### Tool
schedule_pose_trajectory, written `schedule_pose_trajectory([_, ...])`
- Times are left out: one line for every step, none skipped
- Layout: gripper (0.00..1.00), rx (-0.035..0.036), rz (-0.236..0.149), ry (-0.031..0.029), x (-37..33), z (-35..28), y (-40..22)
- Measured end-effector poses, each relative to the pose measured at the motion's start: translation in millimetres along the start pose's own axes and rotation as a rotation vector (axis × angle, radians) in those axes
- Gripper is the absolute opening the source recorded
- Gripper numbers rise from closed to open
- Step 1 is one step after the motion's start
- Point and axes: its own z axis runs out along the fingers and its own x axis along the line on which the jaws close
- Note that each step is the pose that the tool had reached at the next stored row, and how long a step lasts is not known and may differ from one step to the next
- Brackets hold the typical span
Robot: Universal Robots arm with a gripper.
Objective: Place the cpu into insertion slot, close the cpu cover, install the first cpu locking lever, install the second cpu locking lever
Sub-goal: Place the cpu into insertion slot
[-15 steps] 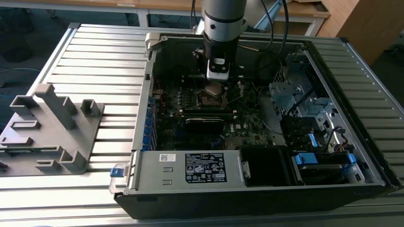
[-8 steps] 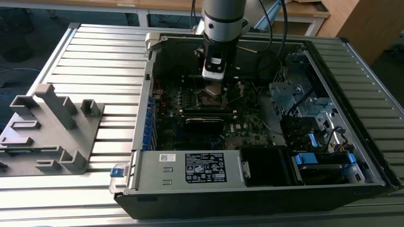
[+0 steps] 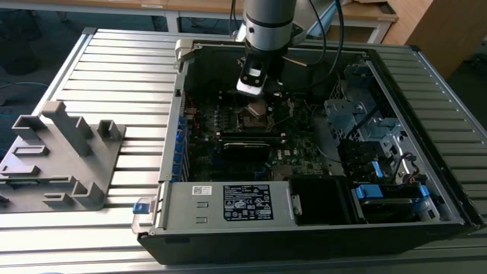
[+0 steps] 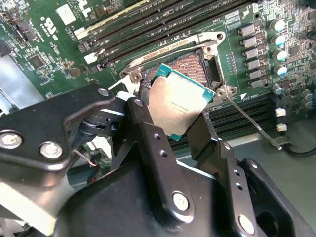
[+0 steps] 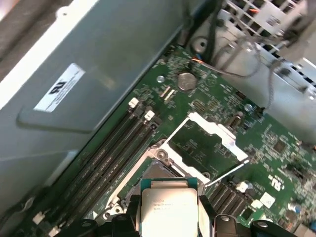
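Note:
My gripper is shut on the cpu, a thin square chip with a dull silver face, inside the open computer case. In both wrist views the black fingers pinch the cpu by two opposite edges. It hangs tilted just over the insertion slot, covering much of it. I cannot tell whether it touches. The cpu sits between the gripper fingers, with the insertion slot just beyond. The cpu cover is swung open, lying flat past the slot. A thin locking lever sticks out beside the socket.
Long black memory slots run beside the socket. A grey box with a white label fills the case's near side. Drive bays with blue tabs and cables crowd the exterior view's right. A grey fixture stands outside the case on the slatted table.

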Motion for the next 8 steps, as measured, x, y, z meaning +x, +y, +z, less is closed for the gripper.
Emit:
schedule_pose_trajectory([0.54,0.0001,0.0,-0.0001,0.0,0.0,0.0])
schedule_pose_trajectory([0.54,0.0001,0.0,-0.0002,0.0,0.0,0.0])
schedule_pose_trajectory([0.54,0.0,0.0,-0.0002,0.0,0.0,0.0])
schedule_pose_trajectory([0.54,0.0,0.001,-0.0002,0.0,0.0,0.0])
schedule_pose_trajectory([0.54,0.0,0.001,-0.0002,0.0,0.0,0.0])
schedule_pose_trajectory([0.54,-0.0001,0.001,-0.0002,0.0,0.0,0.0])
schedule_pose_trajectory([0.54,0.0,0.007,-0.0008,0.0,0.1,0.0])
schedule_pose_trajectory([0.54,-0.0001,0.023,-0.002,0.1,0.2,0.0])
